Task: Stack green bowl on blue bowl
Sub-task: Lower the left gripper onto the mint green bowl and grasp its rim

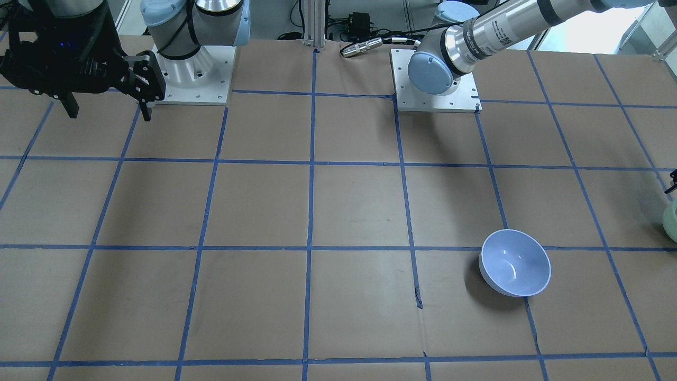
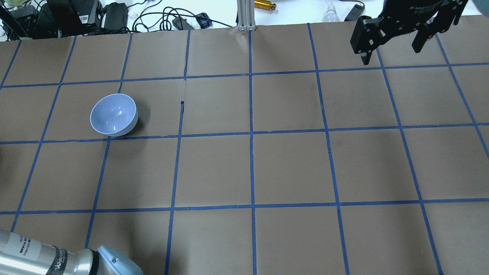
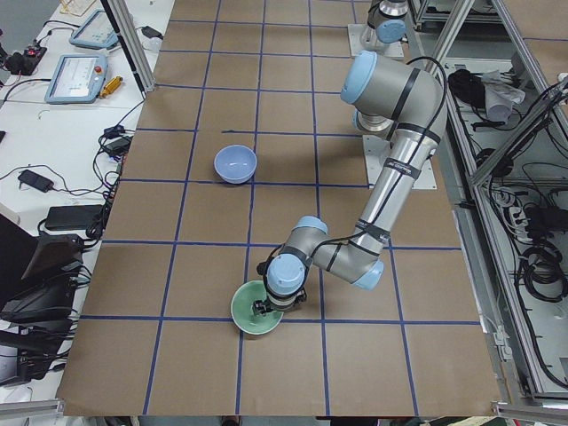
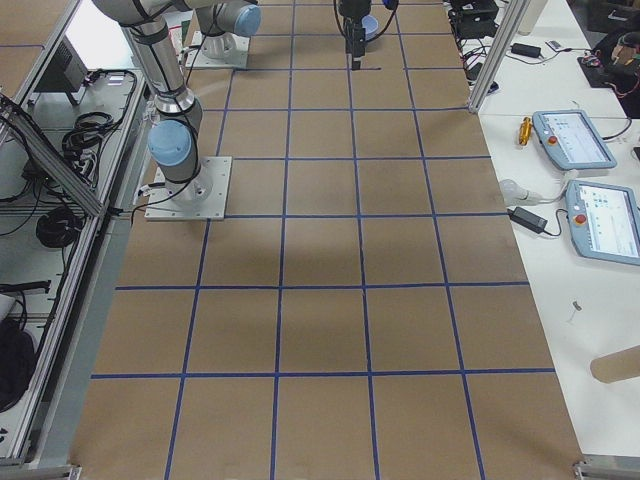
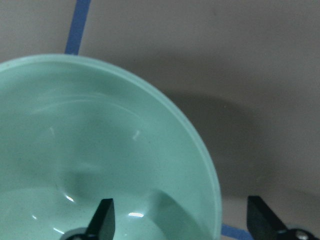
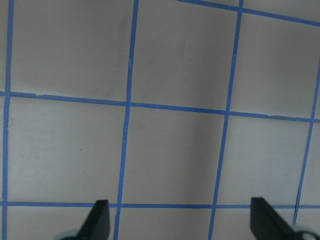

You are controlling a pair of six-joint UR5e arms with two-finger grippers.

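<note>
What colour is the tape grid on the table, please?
The tape is blue, clearest in the overhead exterior view.

No words can be read. The shiny silver arm tube (image 1: 529, 20) has a white sticker (image 1: 495, 32) (its print is too small).

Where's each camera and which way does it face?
Front-facing: across table, facing robot; bases, right gripper, glossy periwinkle-blue bowl.
Overhead: behind robot, downward; right gripper, left arm.
Exterior left: table's left end; left arm, glossy mint-green bowl.
Exterior right: table's right end; right arm.
Left wrist: into green bowl; left gripper straddles rim.
Right wrist: down at table; fingertips.
Front-facing, overhead share blue bowl.
</note>
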